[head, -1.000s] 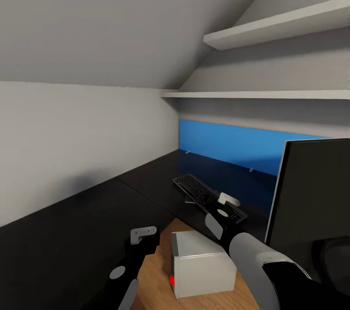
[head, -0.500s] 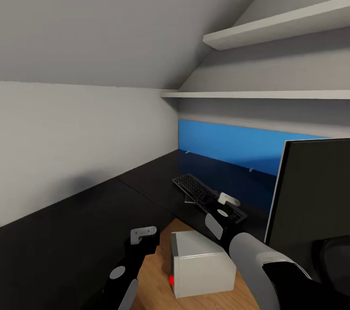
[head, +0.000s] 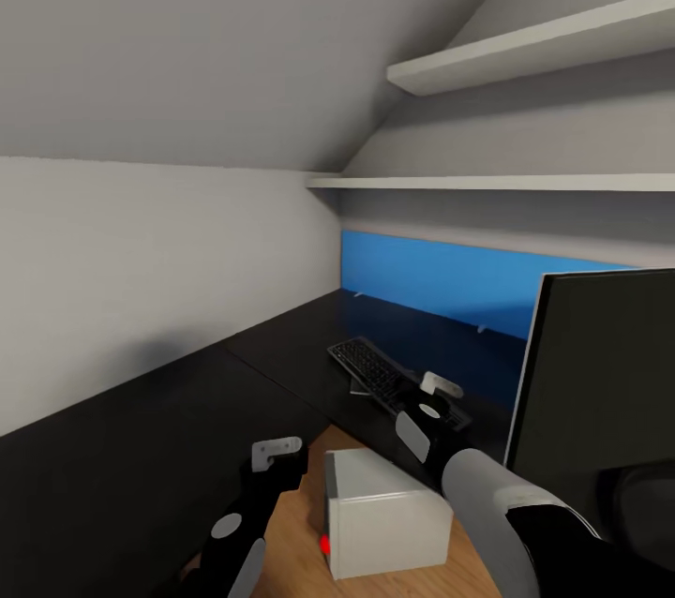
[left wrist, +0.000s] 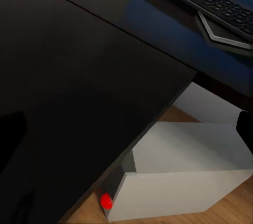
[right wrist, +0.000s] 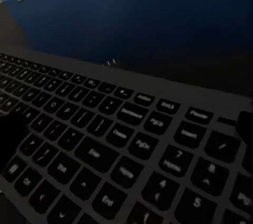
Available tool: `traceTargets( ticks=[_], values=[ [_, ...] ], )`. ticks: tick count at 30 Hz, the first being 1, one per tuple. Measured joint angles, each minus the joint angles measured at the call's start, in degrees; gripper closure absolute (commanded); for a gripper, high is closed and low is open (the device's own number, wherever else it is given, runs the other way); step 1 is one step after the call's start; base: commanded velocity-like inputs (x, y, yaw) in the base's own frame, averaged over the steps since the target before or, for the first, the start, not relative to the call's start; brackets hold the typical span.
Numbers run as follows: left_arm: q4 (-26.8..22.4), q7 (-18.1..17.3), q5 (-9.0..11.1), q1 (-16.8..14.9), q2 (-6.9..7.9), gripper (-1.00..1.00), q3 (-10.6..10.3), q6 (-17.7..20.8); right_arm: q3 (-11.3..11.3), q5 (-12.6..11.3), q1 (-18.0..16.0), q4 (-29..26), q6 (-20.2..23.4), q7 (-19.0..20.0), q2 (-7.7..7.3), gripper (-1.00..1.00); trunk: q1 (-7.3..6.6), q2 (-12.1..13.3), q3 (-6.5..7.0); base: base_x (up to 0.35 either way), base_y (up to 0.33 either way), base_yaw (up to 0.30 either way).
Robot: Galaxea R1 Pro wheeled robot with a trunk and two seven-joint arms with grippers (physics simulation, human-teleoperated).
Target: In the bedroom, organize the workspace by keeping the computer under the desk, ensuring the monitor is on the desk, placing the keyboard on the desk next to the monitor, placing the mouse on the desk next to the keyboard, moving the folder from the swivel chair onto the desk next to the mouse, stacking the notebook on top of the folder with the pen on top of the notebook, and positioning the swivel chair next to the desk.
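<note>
The black desk (head: 141, 448) runs along the grey wall and bends right. On it lies the black keyboard (head: 367, 366), one end slightly raised. My right gripper (head: 441, 384) hovers over the keyboard's near end; in the right wrist view its dark fingers (right wrist: 10, 134) stand wide apart over the keys (right wrist: 105, 150), so it is open. The black monitor (head: 600, 392) stands at the right edge. The light grey computer (head: 384, 514) with a red light sits on the wooden floor, partly under the desk edge (left wrist: 68, 76). My left gripper (head: 277, 450) hangs open beside it.
A blue panel (head: 441, 279) lines the wall behind the desk. Two white shelves (head: 525, 54) hang above it under the sloped ceiling. Light wooden floor (head: 300, 532) shows between my arms. The desk's left stretch is bare.
The whole picture has shifted slightly to the left, so the camera has turned a little. Both arms and the keyboard hold their places.
</note>
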Motion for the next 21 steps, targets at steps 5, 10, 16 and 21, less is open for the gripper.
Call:
traceTargets(
  ticks=[5,10,16,21],
  values=[
    [0.0,0.0,0.1,0.0,0.02,-1.00,0.0,0.0,0.0,0.0,0.0,0.0,0.0,0.0,0.00,-1.00,0.01,0.0,0.00,0.042,-0.051,0.000],
    [0.0,0.0,0.1,0.0,0.03,-1.00,0.0,0.0,0.0,0.0,0.0,0.0,0.0,0.0,0.00,-1.00,0.01,0.0,0.00,0.012,-0.014,0.000],
    [0.0,0.0,0.2,0.0,0.04,-1.00,0.0,0.0,0.0,0.1,0.0,0.0,0.0,0.0,0.00,-1.00,0.01,0.0,0.00,0.003,-0.004,0.000],
    [0.0,0.0,0.1,0.0,0.04,-1.00,0.0,0.0,0.0,0.1,0.0,0.0,0.0,0.0,0.00,-1.00,0.01,0.0,0.00,0.001,-0.001,0.000]
  ],
)
